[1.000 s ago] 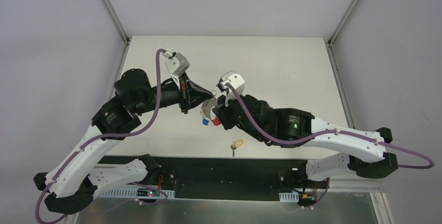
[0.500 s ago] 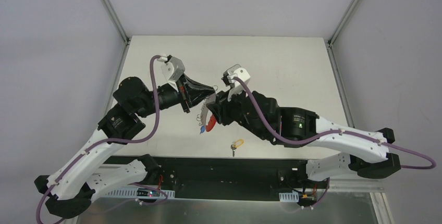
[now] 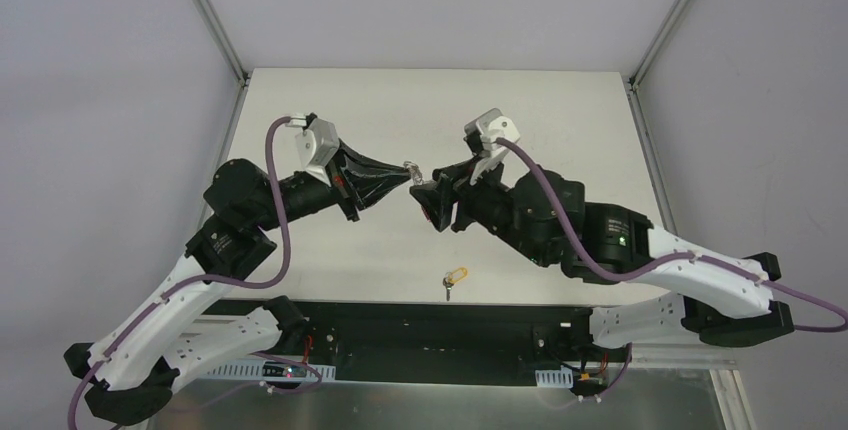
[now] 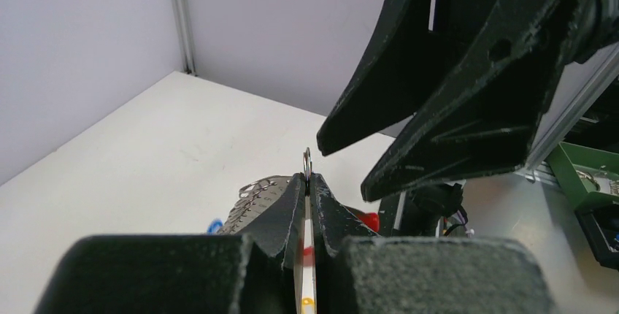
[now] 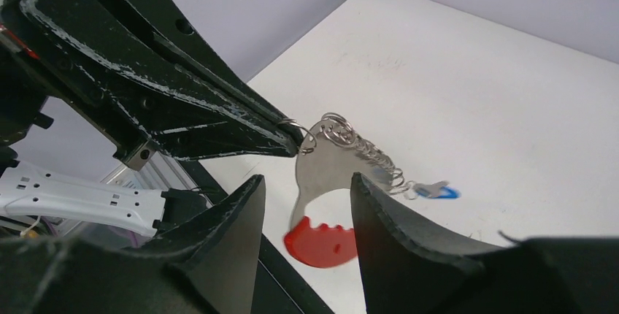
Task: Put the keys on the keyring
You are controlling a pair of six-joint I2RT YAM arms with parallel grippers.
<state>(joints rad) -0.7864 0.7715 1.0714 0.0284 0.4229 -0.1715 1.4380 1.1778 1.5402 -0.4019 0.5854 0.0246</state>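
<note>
The key (image 3: 455, 278), silver with a yellow loop head, lies on the table near the front edge, away from both grippers. My left gripper (image 3: 405, 175) is shut on the thin silver ring (image 4: 307, 162) of the keyring and holds it in the air. In the right wrist view the keyring (image 5: 325, 164) hangs from the left gripper (image 5: 292, 130), with its chain, red strap (image 5: 321, 244) and blue tag (image 5: 438, 191). My right gripper (image 5: 306, 179) is open and empty, facing the hanging keyring just short of it. It also shows in the top view (image 3: 432, 198).
The white table (image 3: 560, 130) is framed by metal posts at its back corners and grey walls. A black strip (image 3: 420, 315) runs along the near edge, just in front of the key. The two gripper tips are very close together above the table's middle.
The right arm has drawn back to the right and risen, off the red strap. The left gripper has barely moved, with the keyring hanging from its tip.
</note>
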